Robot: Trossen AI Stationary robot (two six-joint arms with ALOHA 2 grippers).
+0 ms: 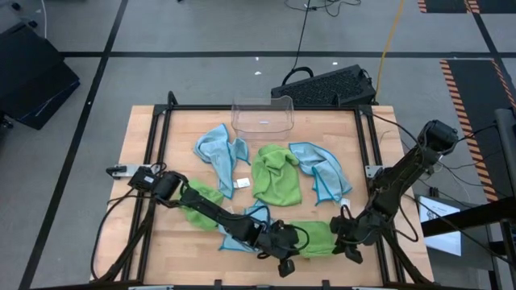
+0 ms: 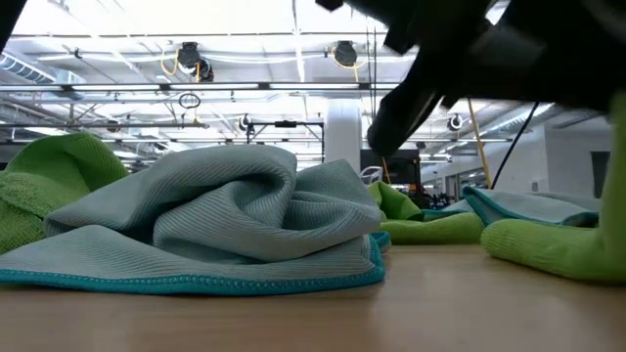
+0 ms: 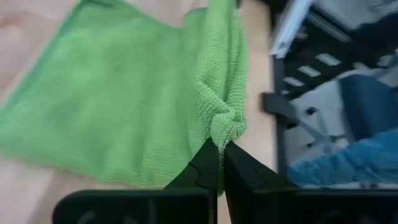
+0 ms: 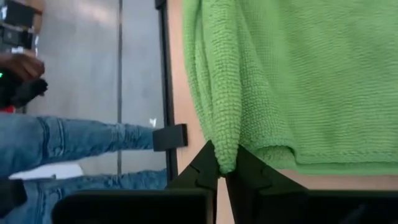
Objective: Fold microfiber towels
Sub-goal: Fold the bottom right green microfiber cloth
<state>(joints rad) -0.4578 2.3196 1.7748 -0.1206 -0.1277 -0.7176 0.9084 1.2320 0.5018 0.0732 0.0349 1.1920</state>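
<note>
High view shows both arms down at the near edge of the table [image 1: 137,121], one on each side of a green towel [image 1: 316,236]. The left gripper [image 1: 284,259] is at the towel's left end and the right gripper [image 1: 348,251] is at its right end. So the towel's long side runs from one gripper to the other, along the table's edge.

Each wrist view shows two dark fingers pressed together, pinching a bunched bit of the towel's edge. The rest of the cloth lies flat on the wood, stretching away from the fingers toward the middle of the table.

Both arms are equally near, since each holds its own end. The next move looks like carrying this near edge over onto the far one.

Other towels, blue and green, lie crumpled farther back.
</note>
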